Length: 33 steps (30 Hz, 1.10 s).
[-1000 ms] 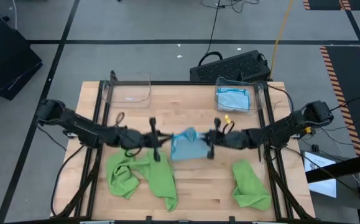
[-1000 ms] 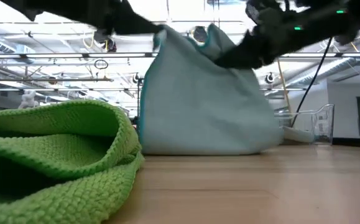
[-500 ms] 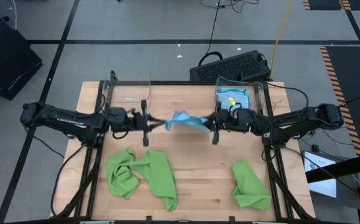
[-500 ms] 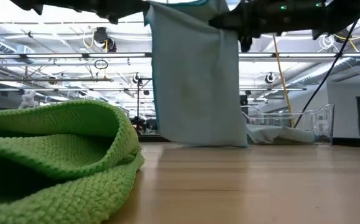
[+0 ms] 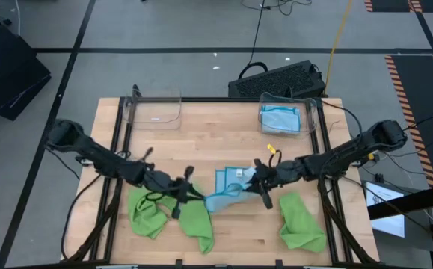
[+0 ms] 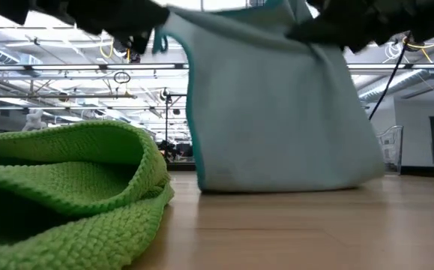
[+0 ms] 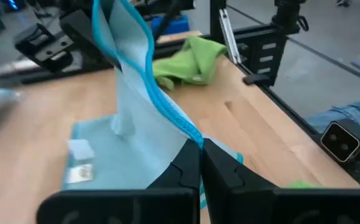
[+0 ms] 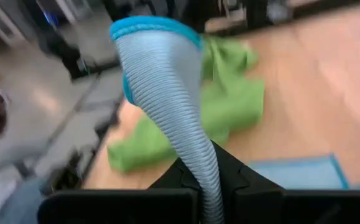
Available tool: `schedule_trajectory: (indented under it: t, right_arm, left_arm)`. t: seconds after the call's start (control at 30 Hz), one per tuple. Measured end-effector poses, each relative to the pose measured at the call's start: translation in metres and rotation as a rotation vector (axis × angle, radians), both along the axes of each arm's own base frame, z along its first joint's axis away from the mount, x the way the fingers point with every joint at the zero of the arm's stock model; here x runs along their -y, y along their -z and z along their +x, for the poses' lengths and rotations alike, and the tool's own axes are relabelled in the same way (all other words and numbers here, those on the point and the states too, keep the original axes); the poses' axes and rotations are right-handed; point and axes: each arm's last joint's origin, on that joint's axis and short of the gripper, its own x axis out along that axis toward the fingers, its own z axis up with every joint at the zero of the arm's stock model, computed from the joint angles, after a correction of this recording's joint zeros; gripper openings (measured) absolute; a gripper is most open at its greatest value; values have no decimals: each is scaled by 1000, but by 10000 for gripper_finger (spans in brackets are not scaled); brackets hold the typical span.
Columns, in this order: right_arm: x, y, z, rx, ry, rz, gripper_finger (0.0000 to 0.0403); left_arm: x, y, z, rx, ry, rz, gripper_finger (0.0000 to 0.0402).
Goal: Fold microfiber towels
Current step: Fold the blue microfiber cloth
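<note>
The light blue towel (image 5: 227, 190) with teal edging lies just below the middle of the high view, on the wooden table (image 5: 216, 134). Its far part rests flat on the wood, while its near edge is lifted and stretched between the two grippers. In the low view the same cloth (image 6: 276, 112) hangs like a sheet from the top of the frame, its bottom fold touching the table.

The left gripper (image 5: 190, 196) comes in from the left of the high view and is closed on the towel's left corner; in the left wrist view the teal hem (image 7: 161, 102) runs straight down into the closed fingertips (image 7: 199, 149). The right gripper (image 5: 261, 187) reaches in from the right and is clamped on the opposite corner; in the right wrist view the ribbed blue cloth (image 8: 167, 93) rises out of its closed fingers (image 8: 211, 168).

A crumpled lime green towel (image 5: 167, 213) lies in the lower left of the high view, just under the left gripper, and fills the left foreground of the low view (image 6: 67, 195). A second green towel (image 5: 302, 220) lies bunched at lower right. Toward the top of the table stand two clear bins: an empty-looking one (image 5: 154, 110) at upper left and one (image 5: 283, 116) at upper right holding a folded blue towel (image 5: 280, 119).
</note>
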Motion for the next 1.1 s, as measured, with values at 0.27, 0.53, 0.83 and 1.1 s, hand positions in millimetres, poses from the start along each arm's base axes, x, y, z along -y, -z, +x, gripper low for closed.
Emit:
schedule_trajectory:
  t: [0.27,0.53,0.83,1.1]
  right_arm:
    - [-20,31,-1,-178,-38,6,2]
    - [-20,39,-11,-275,148,-48,2]
    - [-26,38,-11,-229,186,-69,2]
    - [-49,33,-18,-191,84,-9,2]
  left_arm:
    - [10,37,17,-54,-7,-21,4]
    - [-12,38,26,-18,-204,55,4]
    - [-25,31,33,53,-123,48,4]
    - [-16,21,32,135,61,11,4]
